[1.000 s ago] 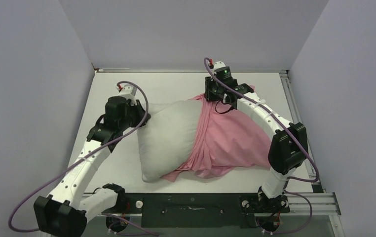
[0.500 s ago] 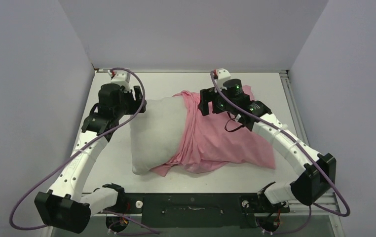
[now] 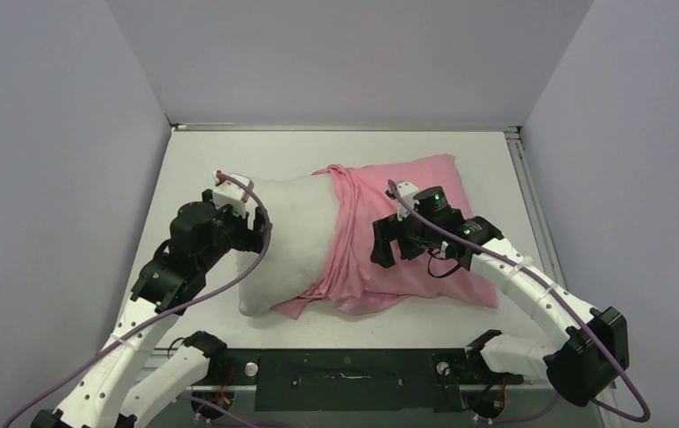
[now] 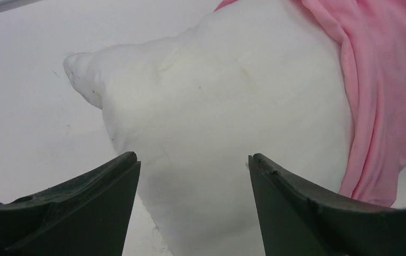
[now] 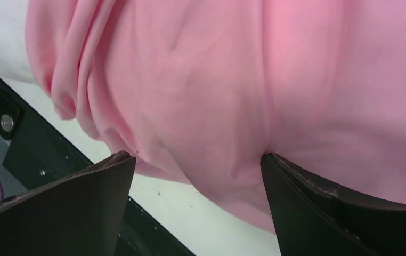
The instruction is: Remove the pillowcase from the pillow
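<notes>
The pillow is being seen lying left-to-right, its bare white end being faced by the wide-open left gripper, while the pillowcase sheathing its right half is being straddled by the nearer, wide-open, empty right gripper.

The pillow and pillowcase block the table middle; its left and far edges lie bare.
</notes>
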{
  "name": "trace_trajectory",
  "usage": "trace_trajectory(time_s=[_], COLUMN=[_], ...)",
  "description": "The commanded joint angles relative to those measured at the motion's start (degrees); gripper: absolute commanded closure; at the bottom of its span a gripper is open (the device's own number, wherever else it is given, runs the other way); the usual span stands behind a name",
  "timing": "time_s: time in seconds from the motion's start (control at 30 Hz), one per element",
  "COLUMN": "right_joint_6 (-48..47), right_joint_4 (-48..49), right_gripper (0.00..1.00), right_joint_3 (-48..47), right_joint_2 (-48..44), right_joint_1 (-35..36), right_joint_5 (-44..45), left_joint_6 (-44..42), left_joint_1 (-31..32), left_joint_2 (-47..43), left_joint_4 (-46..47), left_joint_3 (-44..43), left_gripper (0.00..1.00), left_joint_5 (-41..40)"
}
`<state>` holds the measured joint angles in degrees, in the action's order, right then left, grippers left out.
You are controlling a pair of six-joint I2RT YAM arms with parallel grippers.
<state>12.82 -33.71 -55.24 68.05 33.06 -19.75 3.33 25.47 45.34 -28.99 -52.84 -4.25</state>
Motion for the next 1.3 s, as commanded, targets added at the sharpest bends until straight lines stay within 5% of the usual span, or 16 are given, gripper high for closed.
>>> trace_trajectory(time_s=[0.0,0.3,0.5,0.57,0.63,1.27], right_joint_6=[-1.59,-1.23,-3.35,-4.01,-4.20,-1.28], right_joint_4=[-6.44,5.70,14.51,16.65,17.88,19.65], right_gripper=[0.09,0.09,0.09,0.09,0.09,0.10], right_joint_3=[0.99,-3.21,-13.48,-15.73,-17.21,-1.73], right_joint_2=[0.06,9.90,16.97,18.13,18.85,0.68], right_joint_1=[0.35,0.18,-0.22,-0.36,-0.36,-0.02], right_joint_5=[-2.11,13.29,23.75,23.33,22.90,10.76], left_joint_6=[-2.37,-1.75,1.21,2.35,3.50,13.05], left_joint_1=[0.79,4.94,11.86,14.22,16.52,28.68], left_joint_2=[-4.22,-3.93,-1.65,-0.22,1.15,24.78], left_joint_4=[-1.93,-0.97,-0.11,-0.18,0.01,1.15], left_joint_3=[2.05,4.19,4.60,4.28,4.00,-0.33], left_gripper=[0.24,0.21,0.14,0.14,0.02,0.04], left_joint_5=[3.12,6.78,0.96,-1.61,-3.83,-28.49])
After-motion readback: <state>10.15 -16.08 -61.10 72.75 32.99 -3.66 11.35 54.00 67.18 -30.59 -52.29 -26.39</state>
